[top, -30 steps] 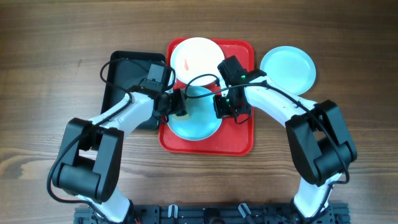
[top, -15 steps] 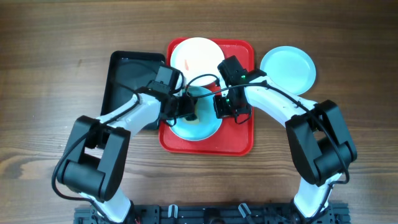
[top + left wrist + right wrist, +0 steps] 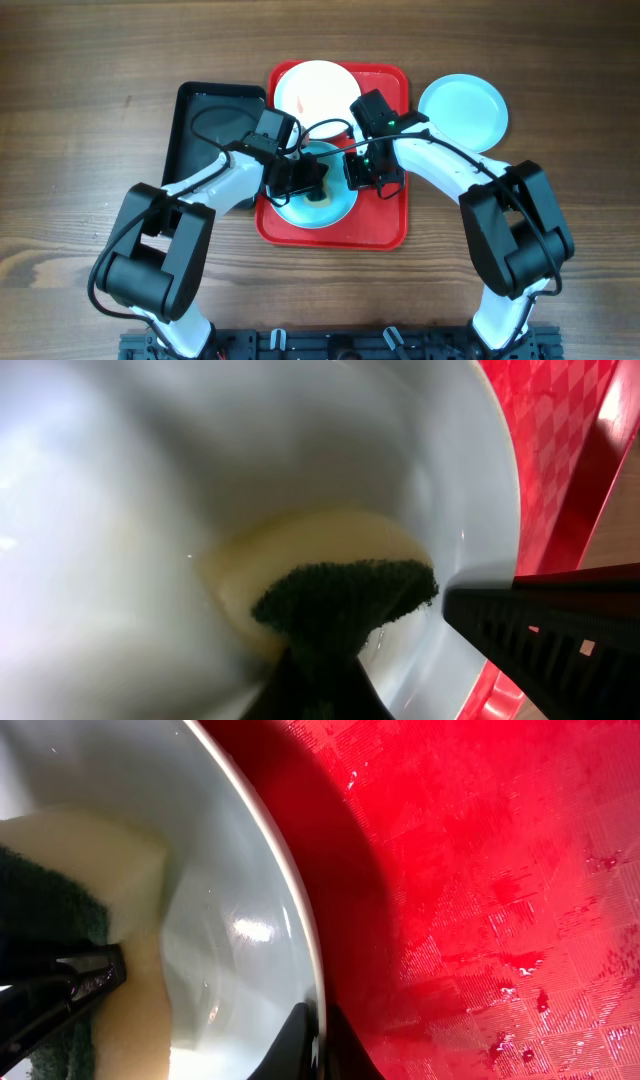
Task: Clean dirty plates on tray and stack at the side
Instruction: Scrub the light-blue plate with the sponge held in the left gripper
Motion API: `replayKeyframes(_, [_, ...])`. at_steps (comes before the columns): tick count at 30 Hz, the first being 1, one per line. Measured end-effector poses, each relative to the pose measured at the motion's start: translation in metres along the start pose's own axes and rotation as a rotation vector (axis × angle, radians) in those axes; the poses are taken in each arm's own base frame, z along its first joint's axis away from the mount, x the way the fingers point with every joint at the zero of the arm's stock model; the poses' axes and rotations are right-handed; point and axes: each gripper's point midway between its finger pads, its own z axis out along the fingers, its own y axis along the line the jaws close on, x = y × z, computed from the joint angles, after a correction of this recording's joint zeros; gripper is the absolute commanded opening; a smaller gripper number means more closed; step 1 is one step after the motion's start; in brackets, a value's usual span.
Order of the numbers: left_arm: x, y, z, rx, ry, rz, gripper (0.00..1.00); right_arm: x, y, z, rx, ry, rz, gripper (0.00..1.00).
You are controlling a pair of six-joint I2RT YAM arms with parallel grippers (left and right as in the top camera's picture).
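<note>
Directly under left end effector (image 3: 311, 184) sponge (image 3: 345, 595): aqua plate (image 3: 339, 204)

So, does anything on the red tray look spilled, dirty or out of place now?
Two small things. The white plate at the far end of the red tray has an orange-red smear near its left edge. In the right wrist view, the tray shows wet droplets beside the aqua plate under the sponge. Nothing looks damaged.
</note>
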Motion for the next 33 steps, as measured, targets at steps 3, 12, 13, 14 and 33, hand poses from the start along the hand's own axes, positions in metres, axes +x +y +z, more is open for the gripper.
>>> replayKeyframes(3, [0.002,-0.002,0.001,0.001,0.005,-0.007,0.04,0.0,0.0,0.0,0.0,0.0,0.0,0.05])
replayKeyframes(12, [0.016,-0.016,0.009,0.009,0.035,0.031,0.04,0.0,0.0,0.0,0.0,0.0,0.0,0.05])
replayKeyframes(13, [0.016,-0.016,0.009,0.012,0.033,0.032,0.04,0.0,0.0,0.0,0.0,0.0,0.0,0.05])
replayKeyframes(14, [0.016,-0.017,0.01,0.016,0.033,0.033,0.04,0.0,0.0,0.0,0.0,-0.001,0.0,0.05])
replayKeyframes(33, [0.015,-0.034,0.021,0.055,0.001,0.098,0.04,-0.003,0.001,0.0,-0.003,-0.01,-0.003,0.05])
